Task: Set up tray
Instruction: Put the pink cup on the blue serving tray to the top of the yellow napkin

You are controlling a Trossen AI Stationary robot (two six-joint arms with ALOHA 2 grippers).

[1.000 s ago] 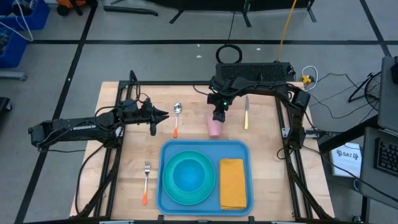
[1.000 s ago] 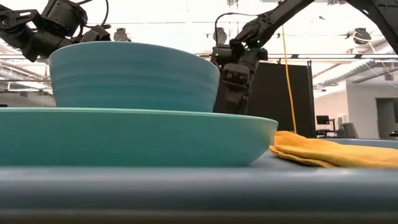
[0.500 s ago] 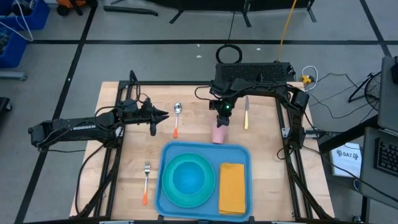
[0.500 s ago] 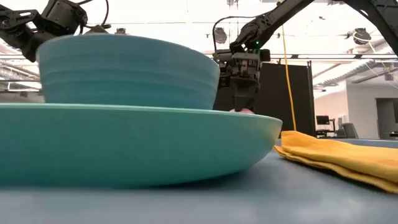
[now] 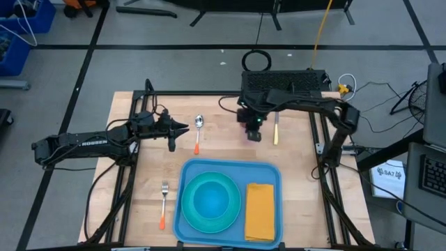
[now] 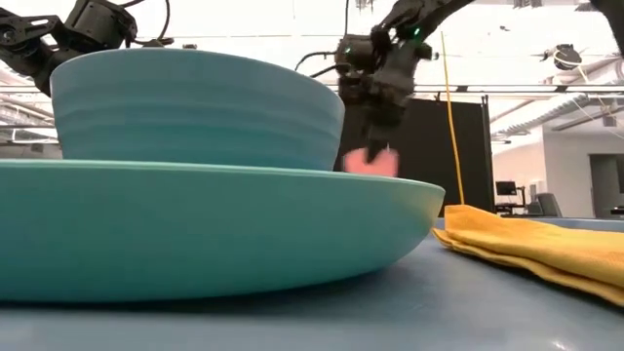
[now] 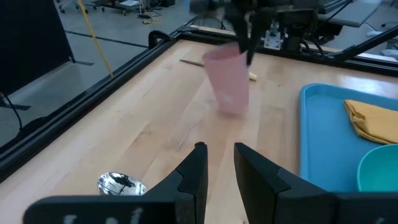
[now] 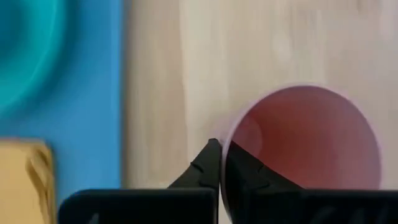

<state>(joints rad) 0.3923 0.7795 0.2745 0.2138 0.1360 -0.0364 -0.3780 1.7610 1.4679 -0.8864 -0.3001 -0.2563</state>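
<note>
the blue tray (image 5: 230, 166) is seen from above lying on the wooden counter (image 5: 216, 143) at its near edge, and it is loaded with a turquoise plate (image 5: 189, 216) bearing a turquoise bowl (image 5: 211, 200) and, beside them, a folded orange-yellow napkin (image 5: 259, 211). the right end effector (image 5: 252, 132) is held over the bare wood beyond the tray's far rim, and in the high view nothing of its load can be made out. that gap is filled by the other views: in the right wrist view its fingers (image 8: 214, 163) are seen pressed together on the rim of a pink cup (image 8: 305, 146), one inside and one outside the wall, and in the left wrist view the cup (image 7: 226, 81) is shown hanging tilted from that end effector (image 7: 249, 46), clear of the wood. from counter height only a slip of pink (image 6: 371, 162) is shown behind the bowl (image 6: 195, 112). the left end effector (image 5: 171, 137) is held above the counter just beside a spoon with an orange handle (image 5: 198, 132); its fingers (image 7: 194, 171) are seen slightly apart with nothing between them, and the spoon's bowl (image 7: 118, 183) is shown beneath. a fork with an orange handle (image 5: 163, 203) is laid to the left of the tray, and a knife (image 5: 276, 127) lies just to the right of the right end effector.
</note>
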